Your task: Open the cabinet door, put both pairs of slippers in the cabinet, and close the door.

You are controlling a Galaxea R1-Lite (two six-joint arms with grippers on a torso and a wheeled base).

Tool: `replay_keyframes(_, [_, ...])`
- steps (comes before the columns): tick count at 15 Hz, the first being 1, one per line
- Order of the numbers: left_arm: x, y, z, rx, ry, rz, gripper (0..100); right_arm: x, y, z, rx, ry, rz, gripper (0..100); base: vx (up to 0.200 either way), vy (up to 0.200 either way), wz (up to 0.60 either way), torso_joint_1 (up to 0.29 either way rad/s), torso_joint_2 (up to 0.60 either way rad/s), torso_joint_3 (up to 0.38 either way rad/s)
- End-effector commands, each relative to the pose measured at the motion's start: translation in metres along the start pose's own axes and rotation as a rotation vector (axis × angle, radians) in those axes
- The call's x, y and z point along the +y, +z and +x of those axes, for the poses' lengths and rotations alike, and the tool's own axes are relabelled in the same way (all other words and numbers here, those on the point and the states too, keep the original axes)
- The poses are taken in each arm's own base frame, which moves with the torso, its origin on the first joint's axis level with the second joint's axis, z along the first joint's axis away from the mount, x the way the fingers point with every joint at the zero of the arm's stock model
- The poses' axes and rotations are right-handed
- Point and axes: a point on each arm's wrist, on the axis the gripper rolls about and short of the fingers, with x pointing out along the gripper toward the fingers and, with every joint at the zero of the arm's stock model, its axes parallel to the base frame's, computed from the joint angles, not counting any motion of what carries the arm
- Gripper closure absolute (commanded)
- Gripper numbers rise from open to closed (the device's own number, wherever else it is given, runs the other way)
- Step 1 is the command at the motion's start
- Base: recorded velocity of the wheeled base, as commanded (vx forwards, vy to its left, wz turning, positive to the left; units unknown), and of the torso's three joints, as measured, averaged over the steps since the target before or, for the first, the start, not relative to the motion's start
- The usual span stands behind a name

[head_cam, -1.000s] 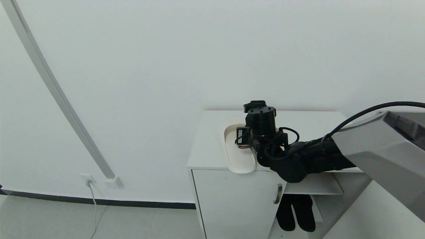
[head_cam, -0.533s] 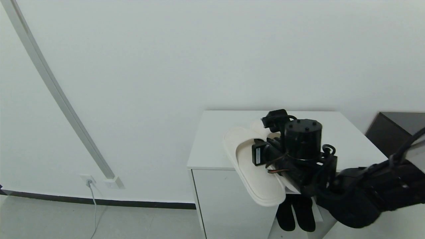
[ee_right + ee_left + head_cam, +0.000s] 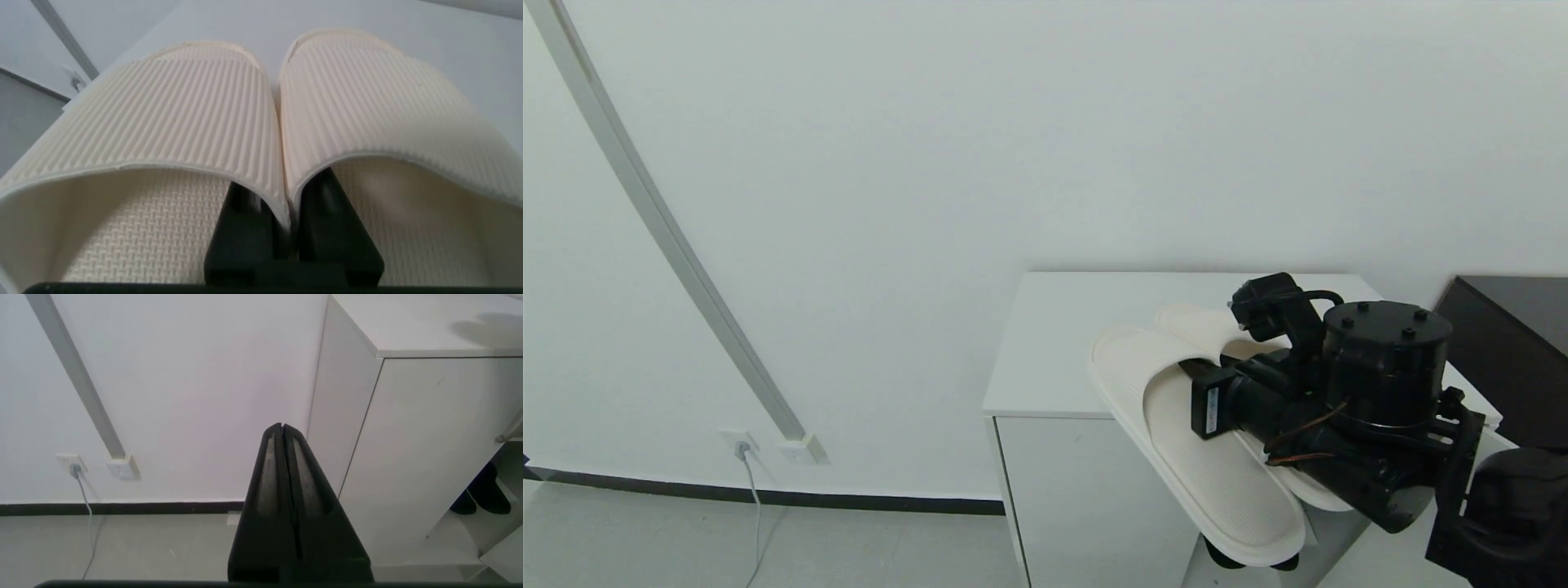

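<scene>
While aloft, slippers [image 3: 1217,482] in right claw [image 3: 284,219].

No writing, number or sign can be read anywhere. A small white label [image 3: 1211,402] sits on the black camera block on the right arm, just beside the white slippers [image 3: 1225,490]; its print is too small to make out.
</scene>
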Motion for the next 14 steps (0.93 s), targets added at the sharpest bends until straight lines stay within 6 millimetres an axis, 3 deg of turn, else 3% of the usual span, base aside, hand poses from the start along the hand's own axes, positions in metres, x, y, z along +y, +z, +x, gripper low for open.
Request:
replay_keyframes(1, [0.0000,0.0000,0.0001,0.001,0.000,0.000,100,-0.0001,0.0007,-0.0027,-0.003,0.002,-0.001,100,0.000,0.000,0.00,0.000,0.00,0.000])
replay_keyframes(6, [0.0000,0.0000,0.0001,0.001,0.000,0.000,100,0.0002,0.0003,-0.0029,-0.002,0.002,-0.004,100,0.000,0.000,0.00,0.000,0.00,0.000])
replay_keyframes(14, [0.0000,0.0000,0.0001,0.001,0.000,0.000,100,0.0038,-0.0040,-0.0041,0.011,0.010,-0.010,100,-0.200,0.000,0.00,0.000,0.00,0.004])
